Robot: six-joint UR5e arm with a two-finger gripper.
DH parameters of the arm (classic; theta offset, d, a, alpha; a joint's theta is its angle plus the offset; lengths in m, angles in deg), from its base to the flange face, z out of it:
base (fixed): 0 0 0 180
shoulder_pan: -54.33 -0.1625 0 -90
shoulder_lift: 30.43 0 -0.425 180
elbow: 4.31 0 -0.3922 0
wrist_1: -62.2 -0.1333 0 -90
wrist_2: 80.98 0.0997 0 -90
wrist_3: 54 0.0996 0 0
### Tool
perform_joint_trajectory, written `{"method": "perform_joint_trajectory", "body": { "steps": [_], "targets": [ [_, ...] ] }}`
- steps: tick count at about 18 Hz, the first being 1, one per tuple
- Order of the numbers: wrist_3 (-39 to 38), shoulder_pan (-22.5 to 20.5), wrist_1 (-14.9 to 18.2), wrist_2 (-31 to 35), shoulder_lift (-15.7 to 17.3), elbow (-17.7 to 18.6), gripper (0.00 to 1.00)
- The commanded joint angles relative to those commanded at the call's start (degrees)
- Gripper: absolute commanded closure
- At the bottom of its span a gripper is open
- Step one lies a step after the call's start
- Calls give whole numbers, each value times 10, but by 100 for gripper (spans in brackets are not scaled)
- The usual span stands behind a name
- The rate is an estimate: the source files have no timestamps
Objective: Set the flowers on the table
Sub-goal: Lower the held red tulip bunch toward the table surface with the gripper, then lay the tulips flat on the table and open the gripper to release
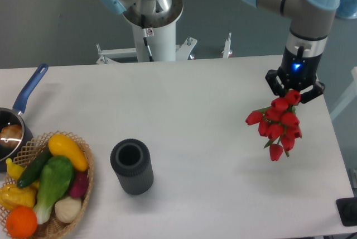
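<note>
1. Clamped in the gripper [294, 95] near the table's [201, 110] right edge: the flowers [279, 124], red heads hanging downward, held clear above the white surface.
2. Standing upright toward the front edge, left of centre: a dark cylinder [131, 166].
3. At the front left corner: a wicker basket [83, 189] of vegetables.
4. Against the left edge: a blue-handled pan [19, 110].

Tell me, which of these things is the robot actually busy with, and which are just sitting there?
In use:
flowers, held in the gripper
dark cylinder, where they go

Just lying about:
wicker basket of vegetables
blue-handled pan
</note>
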Motion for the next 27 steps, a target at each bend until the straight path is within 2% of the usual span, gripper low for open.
{"method": "perform_joint_trajectory", "body": {
  "steps": [5,10,14,18,20,21,23,24,25,27],
  "targets": [
    [-4,7,1,5,-4,-1,95],
    [1,44,1,60,-39,-1,94],
    [2,62,-5,62,-64,-3,93],
    [2,72,-5,62,-76,-4,82],
    [2,74,-4,62,-82,-3,68],
    [2,77,-4,62,-84,-1,54],
    [1,83,-4,62,-85,3,38],
    [1,83,-4,62,-88,4,12],
    [1,84,-5,62,-89,5,0],
    [3,84,-9,61,-88,6,0]
  ]
}}
